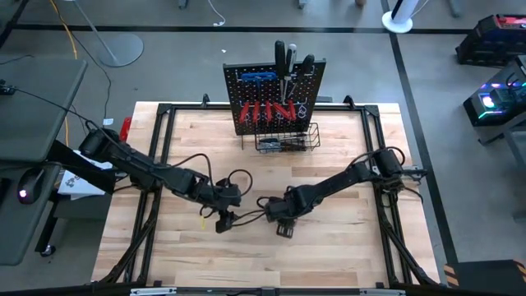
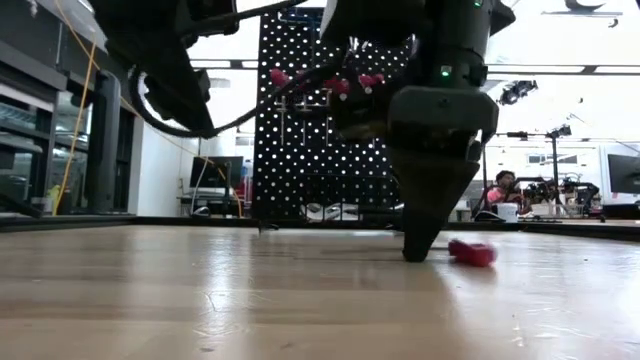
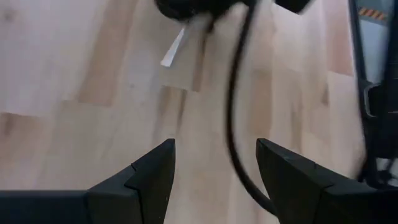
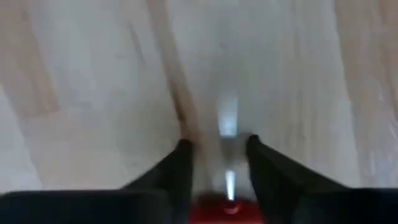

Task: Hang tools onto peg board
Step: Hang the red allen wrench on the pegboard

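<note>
**High view: both arms low at mid-table**

High view: my peg board [image 1: 274, 92] stands upright at the far edge, tools hung.
Low view: right gripper [image 2: 420, 245] touches the wood beside a red-handled tool [image 2: 472, 252].
Right wrist view: fingers narrowly straddle its blurred metal shaft.
Left wrist view: left gripper [image 3: 214, 177] open, empty.

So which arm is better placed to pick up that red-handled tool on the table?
The right. Its end effector is down at the table, straddling the red-handled tool. The left end effector is open over bare wood.
</note>
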Robot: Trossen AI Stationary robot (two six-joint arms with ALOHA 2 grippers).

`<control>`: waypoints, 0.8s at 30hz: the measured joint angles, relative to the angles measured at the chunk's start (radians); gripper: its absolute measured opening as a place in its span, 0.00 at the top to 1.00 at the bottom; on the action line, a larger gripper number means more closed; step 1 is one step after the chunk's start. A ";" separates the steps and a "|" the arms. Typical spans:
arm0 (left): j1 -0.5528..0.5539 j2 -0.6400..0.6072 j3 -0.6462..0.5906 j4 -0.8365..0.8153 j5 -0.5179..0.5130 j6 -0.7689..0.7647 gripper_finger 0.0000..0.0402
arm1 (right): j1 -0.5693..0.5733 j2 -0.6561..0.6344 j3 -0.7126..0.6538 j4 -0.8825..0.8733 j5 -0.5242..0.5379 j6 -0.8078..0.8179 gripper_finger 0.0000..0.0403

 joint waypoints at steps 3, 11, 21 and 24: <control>-0.009 -0.002 0.000 0.000 0.037 -0.034 0.46 | 0.000 0.007 -0.003 -0.035 0.002 0.031 0.84; 0.008 -0.098 0.033 -0.031 0.031 0.033 0.46 | 0.003 -0.034 0.050 -0.223 -0.010 -0.038 0.99; 0.100 -0.213 0.260 -0.157 -0.115 0.330 0.46 | -0.005 -0.197 0.338 -0.522 0.150 -0.471 1.00; 0.138 -0.184 0.321 -0.159 -0.056 0.316 0.46 | -0.002 -0.207 0.434 -0.587 0.258 -0.637 1.00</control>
